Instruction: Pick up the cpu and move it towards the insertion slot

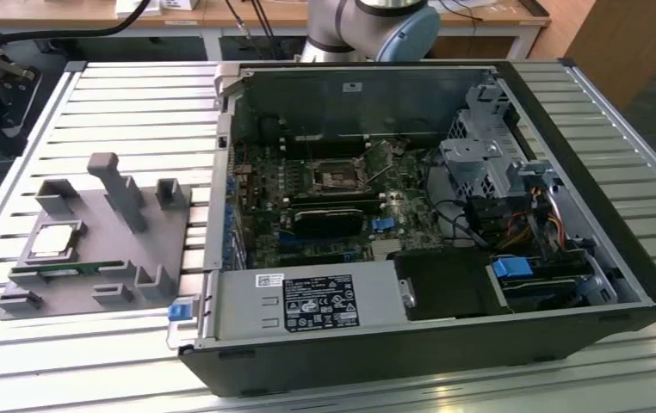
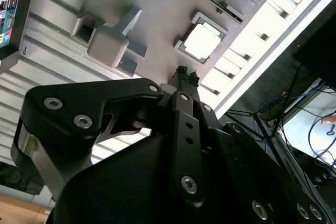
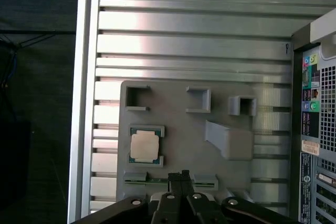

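Jaws pressed together and empty, the gripper point(image 3: 181, 174) hovers near the cpu point(image 3: 145, 146), which lies in the tray point(image 1: 98, 251) at the exterior view's left; this looks like the approach step, and a grasp needs them parted.

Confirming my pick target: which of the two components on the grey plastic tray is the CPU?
The flat square chip with the silvery metal top. The other, a thin green memory stick, is long and narrow.

Bright light — glare streaks the slatted table point(image 3: 184, 27).
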Motion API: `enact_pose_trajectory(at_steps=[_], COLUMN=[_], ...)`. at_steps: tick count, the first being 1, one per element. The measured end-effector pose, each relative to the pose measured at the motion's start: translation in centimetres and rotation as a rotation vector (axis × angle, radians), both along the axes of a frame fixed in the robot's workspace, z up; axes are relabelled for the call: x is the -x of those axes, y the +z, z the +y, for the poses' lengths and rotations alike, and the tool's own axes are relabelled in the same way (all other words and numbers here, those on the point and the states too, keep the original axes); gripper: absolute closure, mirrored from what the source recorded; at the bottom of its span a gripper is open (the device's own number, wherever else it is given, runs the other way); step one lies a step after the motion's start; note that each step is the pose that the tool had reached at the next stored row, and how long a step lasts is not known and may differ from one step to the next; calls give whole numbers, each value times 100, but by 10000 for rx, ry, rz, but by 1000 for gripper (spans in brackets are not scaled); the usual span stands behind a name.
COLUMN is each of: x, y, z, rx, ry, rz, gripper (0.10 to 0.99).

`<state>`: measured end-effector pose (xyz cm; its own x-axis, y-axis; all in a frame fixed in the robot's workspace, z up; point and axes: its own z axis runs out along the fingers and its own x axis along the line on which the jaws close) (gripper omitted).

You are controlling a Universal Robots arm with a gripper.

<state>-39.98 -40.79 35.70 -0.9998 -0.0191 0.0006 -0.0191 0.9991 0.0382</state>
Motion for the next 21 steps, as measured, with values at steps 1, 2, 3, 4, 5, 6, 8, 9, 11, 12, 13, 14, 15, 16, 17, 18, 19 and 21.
enact_pose_trajectory(at_steps=[1,2,3,4,5,6,8,9,11,12,13,14,15,16,17,18,19,21], x=[3,4,6,8,11,13,17,18,22,24,25,27,28,29,40,48,49,51], y=[0,0,0,0,0,0,-1,-1,-1,-1,-1,-1,-1,-1,-2,-3,-3,-3], z=[0,0,0,0,0,0,0,0,0,0,0,0,0,0,0,0,0,0], rx=[0,-1,-1,-1,0,0,-1,-1,0,0,0,0,0,0,-1,0,-1,-1], ry=[0,0,1,0,0,0,0,0,1,0,0,0,0,0,0,0,0,0], rz=[-1,0,-1,-1,0,0,-1,-1,-1,0,0,-1,-1,-1,-1,-1,-1,-1], gripper=[980,980,980,980,980,980,980,980,980,980,980,980,980,980,980,980,980,980])
